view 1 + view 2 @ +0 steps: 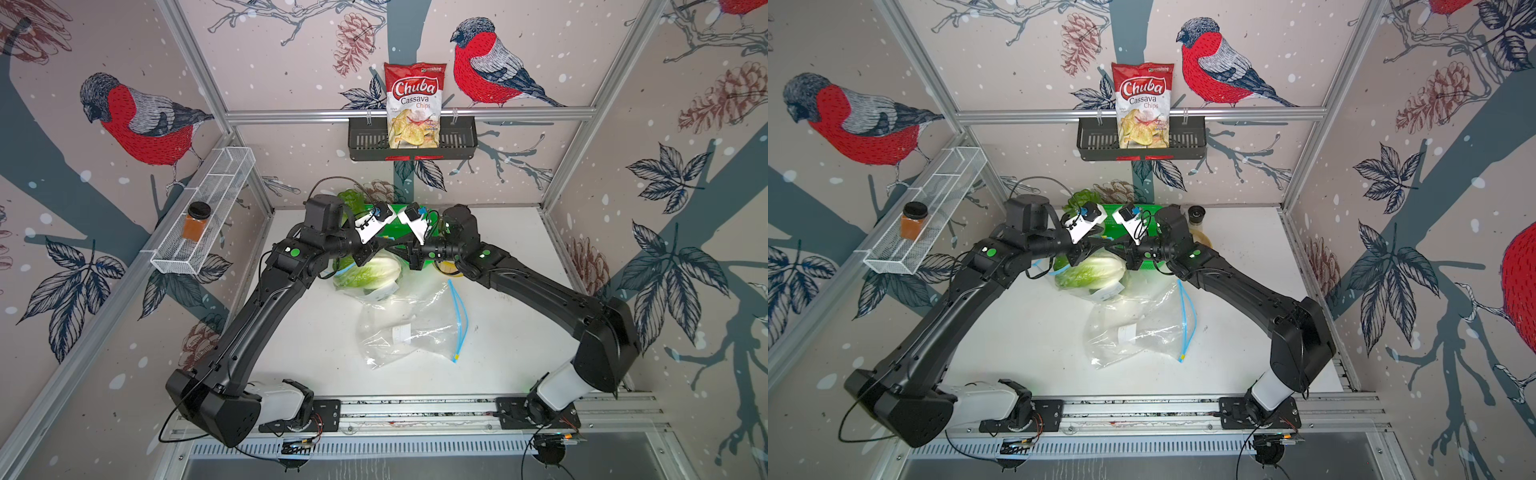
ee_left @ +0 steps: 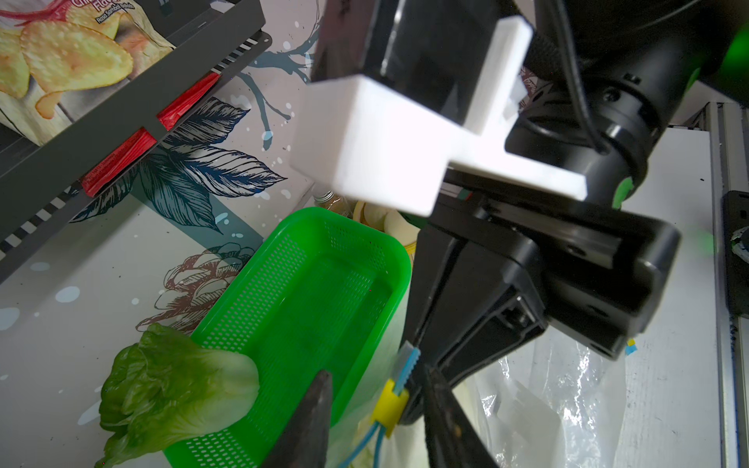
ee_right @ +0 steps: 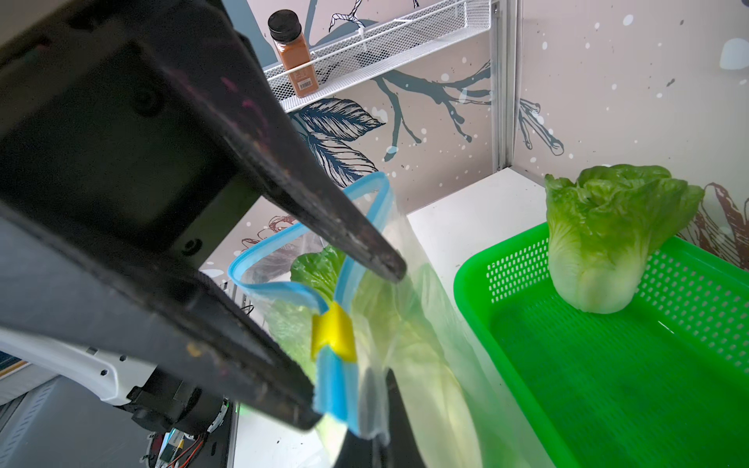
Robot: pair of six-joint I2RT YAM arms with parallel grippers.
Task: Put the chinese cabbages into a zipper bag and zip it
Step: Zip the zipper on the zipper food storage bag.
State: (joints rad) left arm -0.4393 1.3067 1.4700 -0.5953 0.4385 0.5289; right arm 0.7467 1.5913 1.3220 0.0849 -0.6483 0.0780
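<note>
The left gripper (image 2: 375, 385) is held with jaws apart astride the yellow slider (image 3: 333, 337), while the right gripper (image 2: 417, 364) is clamped on the blue strip (image 3: 334, 385) of the zipper bag (image 3: 425, 324), seemingly to keep the track taut for zipping. One chinese cabbage (image 1: 370, 272) is seen bagged and another head (image 3: 608, 243) is propped on the rim of the green basket (image 3: 514, 275). "Chuba Cassava Chips" is printed on the shelved packet (image 1: 415, 104).

This is a robot laboratory cell. Aluminium frame bars (image 1: 407, 113) close in a white tabletop (image 1: 511, 332) and carry wall panels (image 1: 291, 54) printed with birds. The left arm (image 1: 249, 324) and the right arm (image 1: 540, 286) are bolted on a metal rail (image 1: 415, 409) along its front edge. A chips bag (image 1: 413, 104) in a black hanging shelf (image 1: 457, 141) and a spice jar (image 1: 196, 222) in a wire shelf (image 1: 224, 174) imitate a kitchen
</note>
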